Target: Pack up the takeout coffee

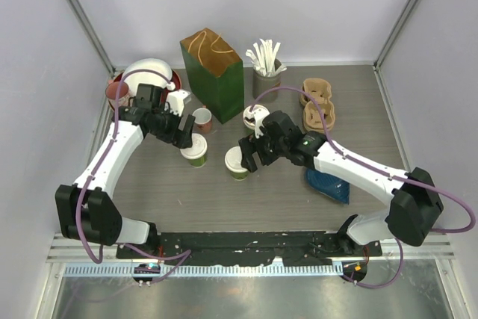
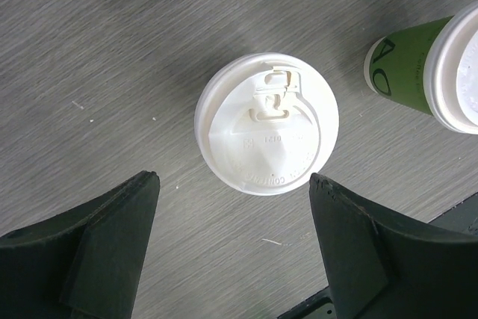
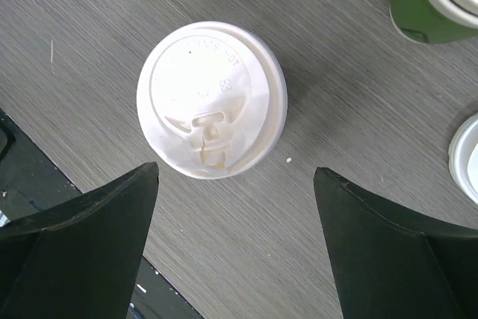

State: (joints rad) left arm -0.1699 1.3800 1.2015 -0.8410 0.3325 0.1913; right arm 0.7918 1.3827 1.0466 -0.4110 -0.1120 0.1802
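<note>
Three green takeout cups with white lids stand on the grey table. One cup sits just ahead of my left gripper, which is open and empty. In the left wrist view its lid lies beyond the open gripper. A second cup sits by my right gripper, also open and empty. Its lid lies above and left of the open gripper in the right wrist view. A third lidded cup stands behind the right gripper.
A green paper bag stands open at the back. A small red-and-white cup is beside it. A brown cup carrier, a pot of stirrers, a blue packet and stacked bowls are around.
</note>
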